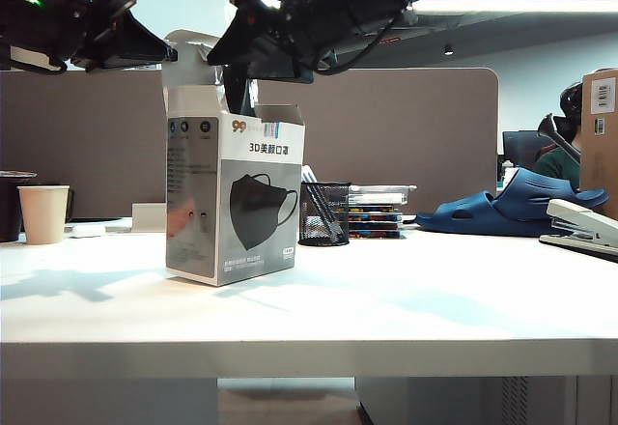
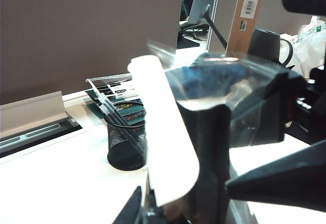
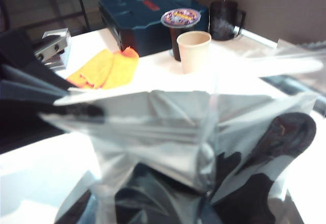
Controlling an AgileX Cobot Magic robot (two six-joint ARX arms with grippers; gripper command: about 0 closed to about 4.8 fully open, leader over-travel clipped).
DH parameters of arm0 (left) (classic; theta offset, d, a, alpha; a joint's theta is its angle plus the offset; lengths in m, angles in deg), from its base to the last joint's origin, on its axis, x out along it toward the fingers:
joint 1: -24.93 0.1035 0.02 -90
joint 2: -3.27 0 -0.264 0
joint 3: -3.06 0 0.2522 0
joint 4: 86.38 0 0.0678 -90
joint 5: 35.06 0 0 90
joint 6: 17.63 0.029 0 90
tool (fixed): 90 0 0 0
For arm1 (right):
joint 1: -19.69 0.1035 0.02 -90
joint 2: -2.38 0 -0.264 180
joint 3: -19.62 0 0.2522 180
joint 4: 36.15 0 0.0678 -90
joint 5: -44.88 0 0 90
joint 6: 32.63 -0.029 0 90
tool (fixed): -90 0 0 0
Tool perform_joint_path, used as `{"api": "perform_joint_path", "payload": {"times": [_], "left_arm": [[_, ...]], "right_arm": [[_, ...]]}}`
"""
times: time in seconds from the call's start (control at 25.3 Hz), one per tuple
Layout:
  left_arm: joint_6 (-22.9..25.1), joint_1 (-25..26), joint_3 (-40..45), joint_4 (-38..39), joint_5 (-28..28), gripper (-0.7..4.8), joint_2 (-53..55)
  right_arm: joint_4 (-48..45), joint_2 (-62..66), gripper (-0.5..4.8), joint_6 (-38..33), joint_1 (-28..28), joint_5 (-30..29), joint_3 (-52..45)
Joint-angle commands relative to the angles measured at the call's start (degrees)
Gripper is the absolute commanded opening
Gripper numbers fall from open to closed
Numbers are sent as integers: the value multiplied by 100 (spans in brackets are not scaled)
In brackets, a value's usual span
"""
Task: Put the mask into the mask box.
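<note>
Exterior view: the mask box (image 1: 235, 198) stands upright on the white tabletop (image 1: 386, 290), top flaps open.
Left hand: the left hand (image 1: 166, 53) is up high at the left, its tip at the box's raised white flap (image 1: 188, 58); its fingers are pressed together on that flap.
Right hand: the right hand (image 1: 232, 53) hangs just above the open top of the box. Its fingers are apart.
Mask: the mask (image 3: 204, 147), in its shiny clear wrapper, sticks out of the open box top, right under the right hand.
Behind the box: a black mesh pen cup (image 1: 324, 213), then a blue slipper (image 1: 512, 208) farther right.
Far left: a paper cup (image 1: 43, 213).
</note>
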Motion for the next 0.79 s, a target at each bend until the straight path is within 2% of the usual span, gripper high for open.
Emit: {"api": "perform_joint_path", "payload": {"times": [0.04,0.12,0.16,0.2,0.24,0.28,0.32,0.4,0.48,0.51,0.59,0.63,0.71,0.79], "left_arm": [[-17,7,-17,-83,20,-6,-17],[-17,7,-17,-81,20,-7,-17],[-17,7,-17,-83,20,-6,-17],[-17,7,-17,-83,20,-7,-17],[-17,7,-20,-83,20,-7,-17],[-17,7,-20,-81,20,-7,-17],[-17,7,-20,-81,22,-7,-17],[-17,7,-20,-81,22,-7,-17],[-17,7,-17,-83,22,-6,-17],[-17,7,-20,-83,22,-6,-17],[-17,7,-20,-81,22,-6,-17],[-17,7,-20,-83,22,-6,-17],[-17,7,-20,-83,22,-7,-17],[-17,7,-17,-83,26,-6,-17]], "right_arm": [[479,-63,167,4,7,0,17],[741,-63,110,7,9,-2,17],[940,-63,28,48,9,-2,17],[1040,-63,-9,79,9,-2,17],[1040,-63,-7,74,9,-24,17],[1032,-79,15,72,9,-85,17],[1012,-131,146,72,9,-138,17],[1008,-221,341,68,9,-138,17],[1019,-260,358,22,9,-133,17],[1034,-271,317,2,9,-142,17],[1139,-291,29,-7,9,-151,17],[1163,-295,-3,4,9,-162,17],[1167,-295,62,2,9,-339,17],[1167,-295,280,-15,9,-389,17]]}}
